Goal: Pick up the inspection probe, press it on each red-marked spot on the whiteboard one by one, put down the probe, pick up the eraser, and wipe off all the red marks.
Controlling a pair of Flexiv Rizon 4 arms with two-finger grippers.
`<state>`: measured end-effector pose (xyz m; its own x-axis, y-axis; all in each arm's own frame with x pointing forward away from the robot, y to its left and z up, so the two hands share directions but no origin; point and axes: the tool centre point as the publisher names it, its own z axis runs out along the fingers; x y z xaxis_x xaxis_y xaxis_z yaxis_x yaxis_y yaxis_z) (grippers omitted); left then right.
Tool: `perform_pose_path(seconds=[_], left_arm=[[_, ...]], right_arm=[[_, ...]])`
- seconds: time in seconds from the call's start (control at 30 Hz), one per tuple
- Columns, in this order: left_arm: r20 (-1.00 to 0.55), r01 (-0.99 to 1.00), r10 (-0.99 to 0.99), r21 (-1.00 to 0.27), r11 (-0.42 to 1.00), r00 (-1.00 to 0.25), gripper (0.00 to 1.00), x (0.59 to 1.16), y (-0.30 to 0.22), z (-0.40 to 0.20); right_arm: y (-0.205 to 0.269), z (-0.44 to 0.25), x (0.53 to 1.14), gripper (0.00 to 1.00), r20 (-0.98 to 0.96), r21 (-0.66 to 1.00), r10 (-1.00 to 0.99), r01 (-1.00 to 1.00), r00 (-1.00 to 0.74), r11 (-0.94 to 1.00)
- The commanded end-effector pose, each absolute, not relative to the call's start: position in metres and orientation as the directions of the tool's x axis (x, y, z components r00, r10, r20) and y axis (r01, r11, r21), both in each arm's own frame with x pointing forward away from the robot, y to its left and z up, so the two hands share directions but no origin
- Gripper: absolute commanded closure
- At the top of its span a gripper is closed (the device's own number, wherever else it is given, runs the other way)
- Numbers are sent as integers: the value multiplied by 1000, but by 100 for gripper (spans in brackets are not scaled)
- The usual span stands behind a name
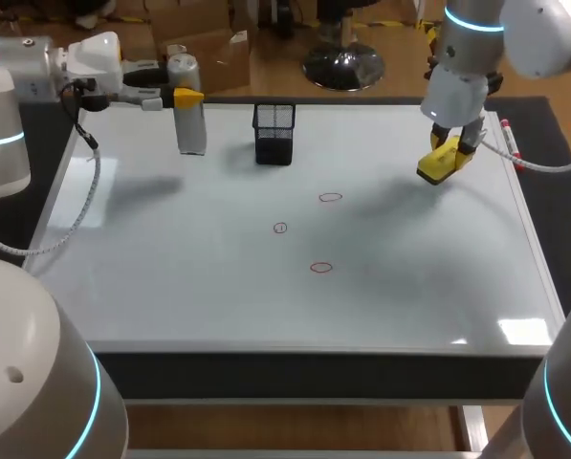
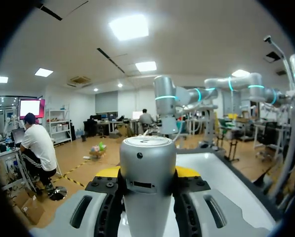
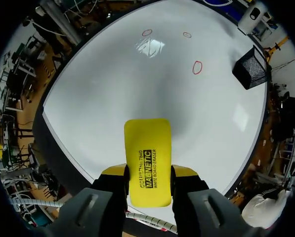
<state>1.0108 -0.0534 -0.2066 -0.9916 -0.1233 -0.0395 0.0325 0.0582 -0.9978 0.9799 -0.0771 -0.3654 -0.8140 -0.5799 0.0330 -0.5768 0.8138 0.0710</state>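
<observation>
Yellow eraser (image 3: 147,153) gripped from both sides in our right gripper (image 3: 148,174), hanging over the right side of the whiteboard (image 1: 170,268).
Our left gripper (image 2: 147,173) is closed on the silver probe (image 2: 147,158), upright at the board's far left, near the black mesh holder (image 1: 274,132). We judge the eraser pickup done, though the probe is not yet set down. All three red marks (image 1: 330,198) are unwiped and well apart from the eraser, so the wiping is left. Whether the spots were pressed, we cannot tell.

3 red marks (image 1: 331,198), 1 yellow eraser (image 1: 440,161), 1 silver probe (image 1: 190,120), 1 black mesh holder (image 1: 274,133), 1 whiteboard (image 1: 170,287), maybe 1 marker pen (image 1: 508,137), small and hard to tell.
</observation>
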Motion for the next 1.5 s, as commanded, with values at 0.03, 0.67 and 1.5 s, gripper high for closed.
perform_pose_path(seconds=[0.03, 0.67, 1.5], left_arm=[[-47, 40, -118, -997, 61, -992, 100, 995, -68, -202], [-20, 18, -86, -999, 26, -996, 100, 914, -112, -197], [18, -18, -83, -1000, -3, -996, 100, 879, -172, -243]], right_arm=[[-77, -365, 980, 100, 35, 69, -581, -578, -813, 813], [-77, -365, 980, 100, 35, 69, -581, -578, -813, 813], [-77, -365, 980, 100, 35, 69, -581, -578, -813, 813]])
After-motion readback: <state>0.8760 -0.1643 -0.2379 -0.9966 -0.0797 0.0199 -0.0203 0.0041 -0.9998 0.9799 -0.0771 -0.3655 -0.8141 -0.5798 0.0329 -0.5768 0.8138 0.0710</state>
